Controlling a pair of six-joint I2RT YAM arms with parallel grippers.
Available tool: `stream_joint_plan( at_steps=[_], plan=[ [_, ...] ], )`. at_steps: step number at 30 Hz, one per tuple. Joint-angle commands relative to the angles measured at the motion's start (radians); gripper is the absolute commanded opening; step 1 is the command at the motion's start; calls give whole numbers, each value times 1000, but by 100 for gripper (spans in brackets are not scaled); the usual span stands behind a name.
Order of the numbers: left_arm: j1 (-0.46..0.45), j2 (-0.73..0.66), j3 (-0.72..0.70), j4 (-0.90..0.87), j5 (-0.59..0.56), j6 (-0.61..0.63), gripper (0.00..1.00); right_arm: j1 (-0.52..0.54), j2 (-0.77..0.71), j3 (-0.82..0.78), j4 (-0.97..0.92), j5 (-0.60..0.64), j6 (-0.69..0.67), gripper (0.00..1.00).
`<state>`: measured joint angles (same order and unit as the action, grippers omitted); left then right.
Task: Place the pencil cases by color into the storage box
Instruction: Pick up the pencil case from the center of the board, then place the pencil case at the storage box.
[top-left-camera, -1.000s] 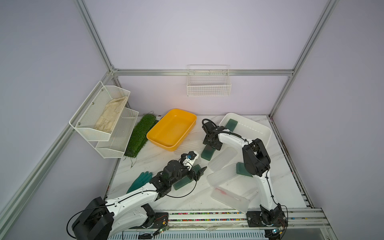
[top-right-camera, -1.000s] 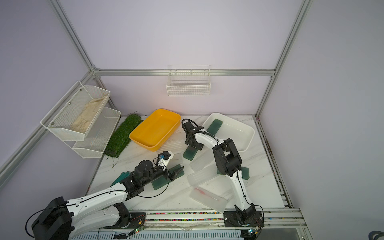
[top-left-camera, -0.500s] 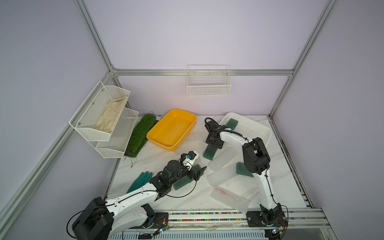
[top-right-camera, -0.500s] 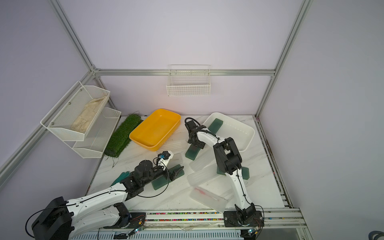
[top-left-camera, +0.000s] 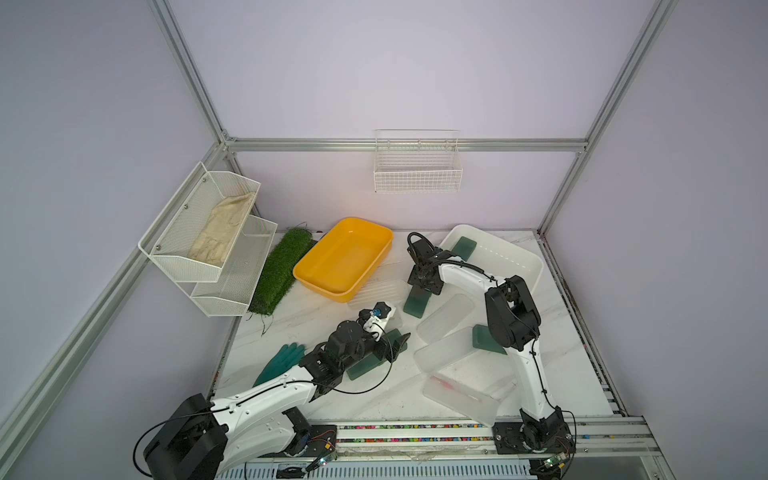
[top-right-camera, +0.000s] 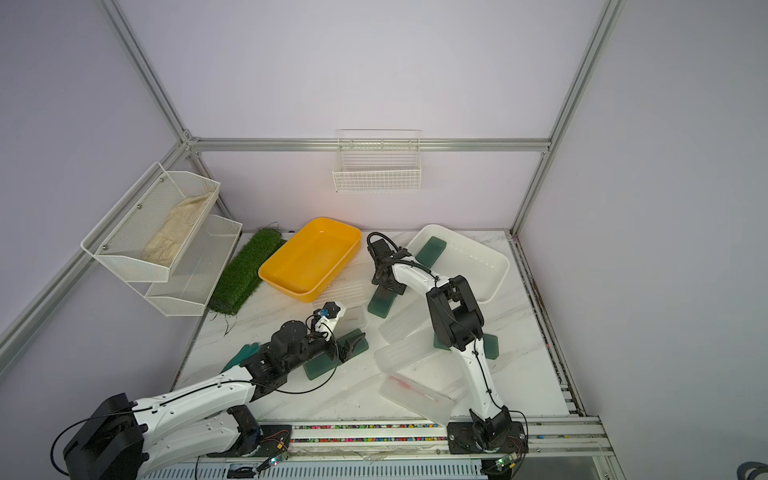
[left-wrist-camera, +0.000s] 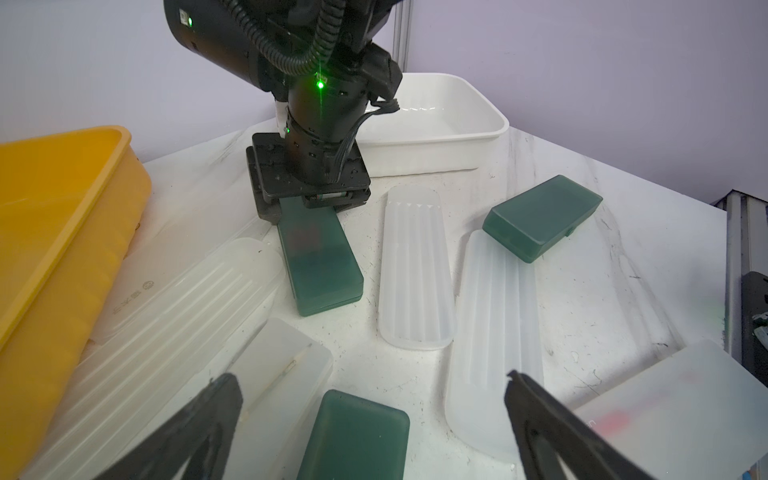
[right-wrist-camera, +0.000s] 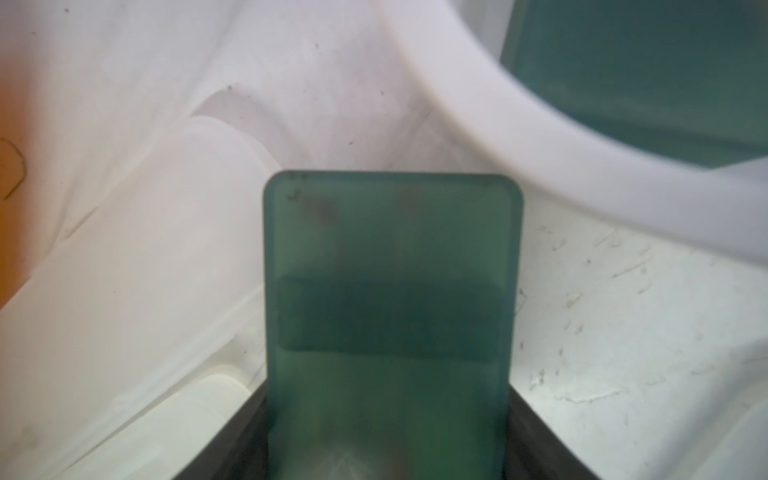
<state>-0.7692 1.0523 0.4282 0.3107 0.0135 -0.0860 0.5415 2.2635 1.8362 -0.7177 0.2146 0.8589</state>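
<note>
Nearest the front rail, low and right of centre in a top view, a frosted clear pencil case (top-left-camera: 459, 399) with rounded corners lies flat on the white marbled tabletop (top-left-camera: 361, 409). Just behind it, near the middle of the frame, the left gripper (top-left-camera: 398, 344) hangs with its black fingers spread wide over a translucent dark green pencil case (top-left-camera: 365, 365), whose long axis slants from lower left to upper right. A ribbed frosted case (top-left-camera: 444, 316) lies to its right. Farther back, the right gripper (top-left-camera: 424, 286) is pinched on the far short end of a second smooth green case (top-left-camera: 417, 305). This one lies flat, its long axis nearly up-and-down the frame and its free end pointing frontward. Behind it, toward the right rear corner of the table, the glossy white storage box (top-left-camera: 521, 266) holds a third green case (top-left-camera: 463, 246).
</note>
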Motion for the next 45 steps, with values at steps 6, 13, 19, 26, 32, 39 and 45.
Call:
stream_joint_plan(
  at_steps=[6, 13, 19, 26, 32, 39, 45],
  plan=[
    [-5, -44, 48, 10, -16, -33, 100, 53, -115, 34, 65, 20, -36, 56],
    [-5, -84, 61, 11, -12, -55, 100, 77, -176, 23, 118, 42, -68, 55],
    [-5, -85, 144, -66, 0, -38, 100, 77, -277, -20, 169, 58, -107, 55],
    [-5, -24, 275, -165, 1, -2, 100, 6, -399, -68, 176, 59, -127, 55],
    [-6, 90, 395, -197, 66, 13, 100, -148, -537, -213, 210, 18, -120, 55],
    [-14, 263, 564, -270, 131, 63, 100, -374, -601, -276, 199, -125, -141, 56],
    [-31, 440, 759, -382, 130, 116, 100, -513, -498, -218, 170, -275, -212, 56]
  ],
)
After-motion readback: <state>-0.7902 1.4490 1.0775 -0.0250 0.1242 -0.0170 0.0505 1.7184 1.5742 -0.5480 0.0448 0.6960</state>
